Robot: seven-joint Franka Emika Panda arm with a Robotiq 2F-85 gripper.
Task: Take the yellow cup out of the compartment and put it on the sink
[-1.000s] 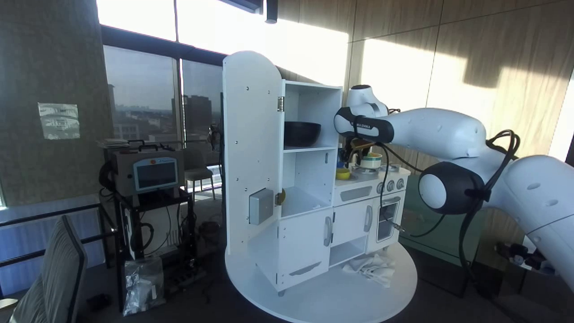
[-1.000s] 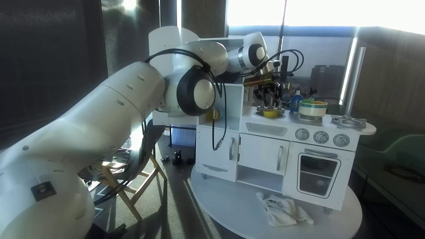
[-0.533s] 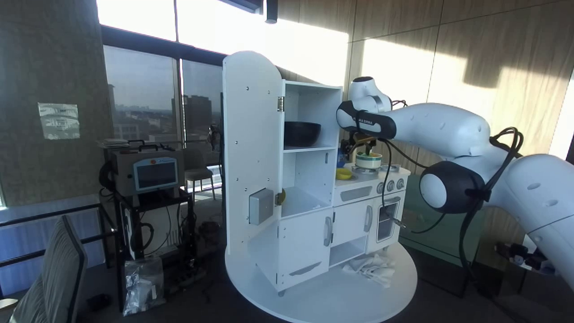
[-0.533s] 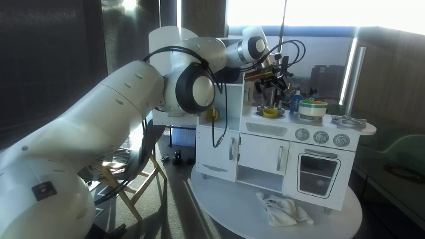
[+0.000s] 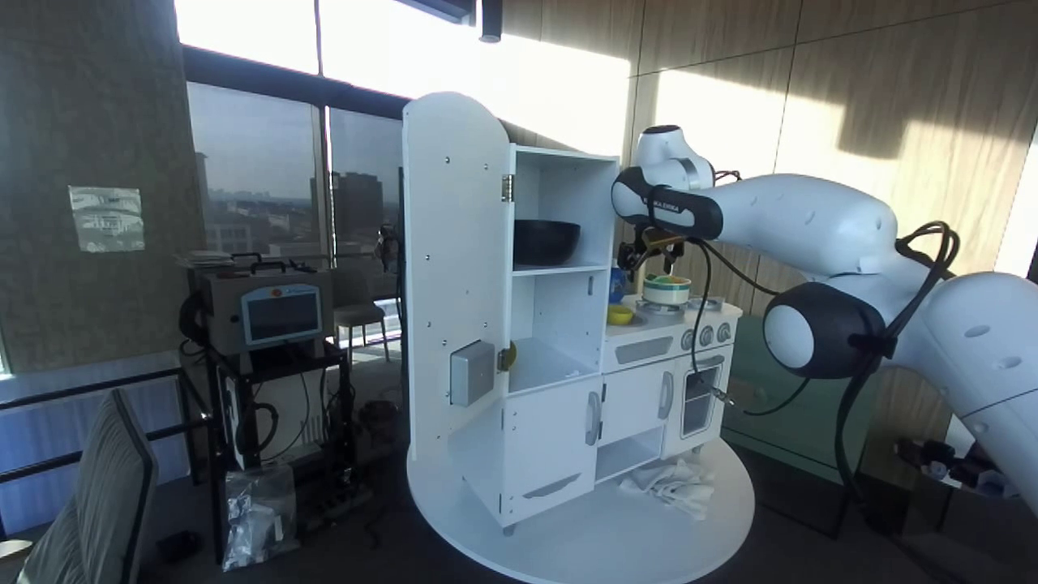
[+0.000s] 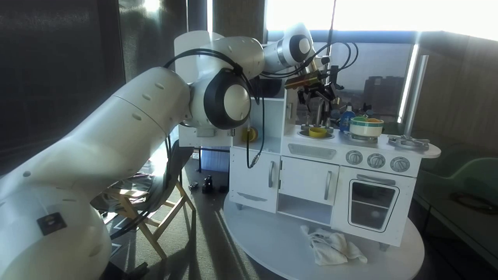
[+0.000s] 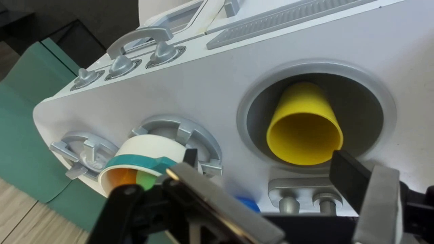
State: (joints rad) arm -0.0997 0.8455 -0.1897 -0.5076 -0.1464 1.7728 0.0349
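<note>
At the centre of an exterior view, a yellow object [image 6: 253,134] too unclear to name sat in the compartment [image 6: 274,120]. In the wrist view, a white pot [image 7: 145,149] stood lower left; along the bottom, the pincer [image 7: 268,169] had its fingers spread wide around nothing. Right of centre, the yellow cup [image 7: 305,123] stood mouth-up in the sink [image 7: 315,66], apart from the fingers. It was probably light, stiff plastic, a little slippery, not fragile; its walls just below the rim seemed the surest hold.
</note>
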